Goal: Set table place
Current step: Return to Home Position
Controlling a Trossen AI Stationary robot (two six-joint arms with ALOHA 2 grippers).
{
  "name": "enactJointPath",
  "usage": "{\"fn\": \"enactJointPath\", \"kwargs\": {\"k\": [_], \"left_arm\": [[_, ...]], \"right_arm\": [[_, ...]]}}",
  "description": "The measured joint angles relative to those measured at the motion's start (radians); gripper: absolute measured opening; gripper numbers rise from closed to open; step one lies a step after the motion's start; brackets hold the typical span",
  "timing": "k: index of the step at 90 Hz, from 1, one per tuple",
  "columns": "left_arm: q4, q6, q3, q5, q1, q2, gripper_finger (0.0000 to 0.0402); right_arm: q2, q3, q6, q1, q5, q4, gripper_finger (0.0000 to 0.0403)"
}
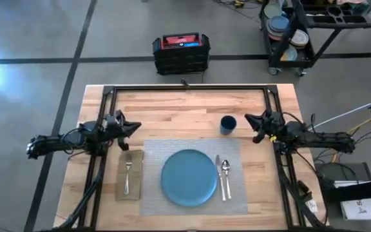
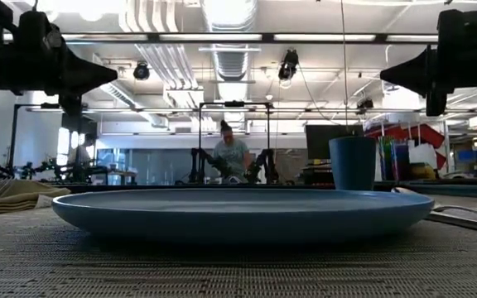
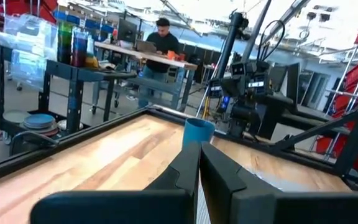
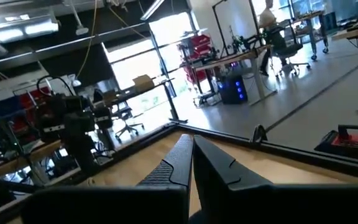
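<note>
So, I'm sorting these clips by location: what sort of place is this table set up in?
Most likely a robotics lab or workshop, not a home: bare concrete floor, exposed ceiling ducts with strip lights, and a person working at a workbench.

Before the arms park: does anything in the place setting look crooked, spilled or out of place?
Nothing stands out. The plate sits centred on the placemat, knife and spoon lie straight beside it, the fork lies along the napkin, and the cup stands upright. The left gripper and right gripper hang shut, off to either side.
</note>
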Motion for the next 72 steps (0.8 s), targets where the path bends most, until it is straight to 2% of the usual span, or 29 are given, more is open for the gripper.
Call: {"fn": "enactJointPath", "kwargs": {"k": [72], "left_arm": [[0.0,0.0,0.003,0.0,0.0,0.205,0.0]], "right_arm": [[0.004,0.0,0.0,-0.005,0.0,0.001,0.0]]}}
